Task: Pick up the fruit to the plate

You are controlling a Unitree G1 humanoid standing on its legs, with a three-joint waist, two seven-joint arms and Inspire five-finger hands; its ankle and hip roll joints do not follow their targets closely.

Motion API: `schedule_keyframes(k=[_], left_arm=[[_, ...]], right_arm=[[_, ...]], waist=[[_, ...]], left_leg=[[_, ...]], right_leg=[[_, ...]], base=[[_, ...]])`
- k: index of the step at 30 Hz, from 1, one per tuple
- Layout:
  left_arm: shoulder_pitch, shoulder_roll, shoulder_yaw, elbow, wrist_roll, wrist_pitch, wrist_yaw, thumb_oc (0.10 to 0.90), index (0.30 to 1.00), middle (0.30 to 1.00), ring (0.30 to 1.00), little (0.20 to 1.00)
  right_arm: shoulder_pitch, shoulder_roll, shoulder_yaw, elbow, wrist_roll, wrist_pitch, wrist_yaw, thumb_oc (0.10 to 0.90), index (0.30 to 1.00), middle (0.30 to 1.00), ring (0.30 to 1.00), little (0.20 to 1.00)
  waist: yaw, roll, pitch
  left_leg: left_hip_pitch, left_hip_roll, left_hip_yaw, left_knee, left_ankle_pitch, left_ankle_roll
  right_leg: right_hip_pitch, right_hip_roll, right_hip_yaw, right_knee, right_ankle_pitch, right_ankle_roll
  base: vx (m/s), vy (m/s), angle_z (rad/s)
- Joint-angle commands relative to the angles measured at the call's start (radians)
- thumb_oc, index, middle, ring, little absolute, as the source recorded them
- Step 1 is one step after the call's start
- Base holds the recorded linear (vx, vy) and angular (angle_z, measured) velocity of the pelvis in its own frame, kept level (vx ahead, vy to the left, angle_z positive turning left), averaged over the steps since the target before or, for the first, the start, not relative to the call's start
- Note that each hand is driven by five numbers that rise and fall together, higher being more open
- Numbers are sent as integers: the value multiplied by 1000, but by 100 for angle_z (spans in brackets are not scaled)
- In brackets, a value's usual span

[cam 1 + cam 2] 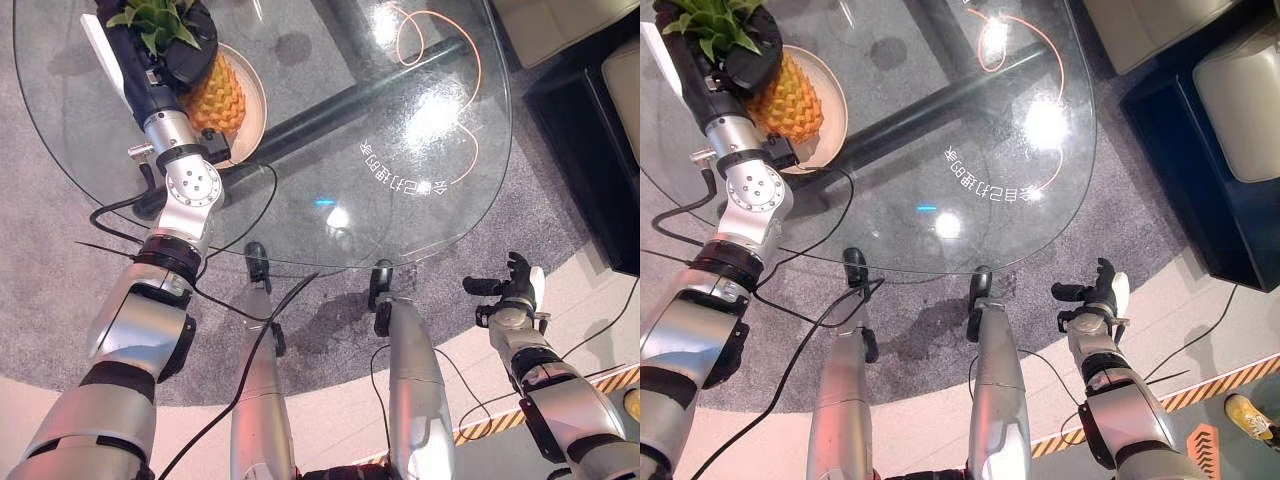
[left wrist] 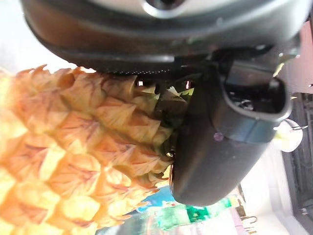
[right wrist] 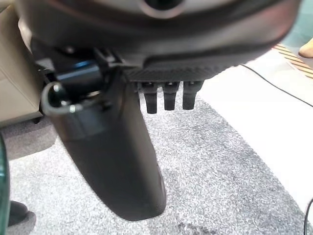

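Glass worktop (image 1: 400,80), oval, over grey carpet (image 1: 1140,200); dark bar (image 1: 340,105) visible beneath the pane, with an orange cord (image 1: 440,40) looped at the far side. Pineapple (image 1: 212,95) held upright over a cream plate (image 1: 250,100) at the worktop's far left, green crown (image 1: 155,20) pointing up. Left robot hand (image 1: 165,55) reaching in over the fruit from the near left, dark fingers closed round the base of the crown where leaves meet the body. From the left wrist, orange-yellow scales of the pineapple pressed right up against the palm, thumb (image 2: 230,132) curled across the top of the fruit beside the green leaves. Right robot hand (image 1: 1095,290) well apart from the plate, off the near right edge of the worktop and above the carpet, fingers loosely extended, black thumb standing out, holding nothing. From the right wrist, thumb (image 3: 112,156) hanging straight down and fingertips (image 3: 168,100) in a short row, only carpet and pale floor (image 3: 274,122) past them. Dark cabinet (image 1: 1200,180) and pale cushion (image 1: 1240,100) at the far right beyond the carpet. Striped floor tape (image 1: 1210,390) at the near right corner
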Motion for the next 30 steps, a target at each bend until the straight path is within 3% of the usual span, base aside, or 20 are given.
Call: schedule_keyframes(k=[1,10,12,18,30], left_arm=[[-201,67,28,13,2,-82,27,100,300,300,300,200],[-211,90,31,72,7,-78,27,100,300,300,300,200],[-214,94,29,76,12,-71,27,149,342,342,342,249],[-226,105,21,105,-1,-76,23,100,300,300,300,200],[-246,105,10,104,28,-91,50,100,300,300,300,200]], right_arm=[[14,-14,-8,12,30,-4,-28,800,900,900,900,900],[15,-17,-3,13,38,-13,-28,800,900,900,900,900],[15,-16,-2,12,36,-12,-30,800,900,900,900,900],[14,-18,5,10,42,-17,-32,800,900,900,900,900],[7,-24,9,14,47,-19,-33,800,900,900,900,900]], waist=[[10,-50,-24],[5,-53,-24],[6,-52,-24],[3,-52,-24],[2,-58,-24]], left_leg=[[11,-2,62,221,-228,24],[9,2,65,221,-229,22],[6,1,64,222,-229,22],[6,0,65,218,-229,22],[-7,1,63,228,-234,22]], right_leg=[[61,49,43,-282,192,20],[56,49,43,-283,191,19],[53,50,44,-281,191,19],[53,52,44,-284,190,18],[44,55,45,-283,190,17]], base=[[0,0,0],[0,0,0],[0,0,0],[0,0,0],[0,0,0]])
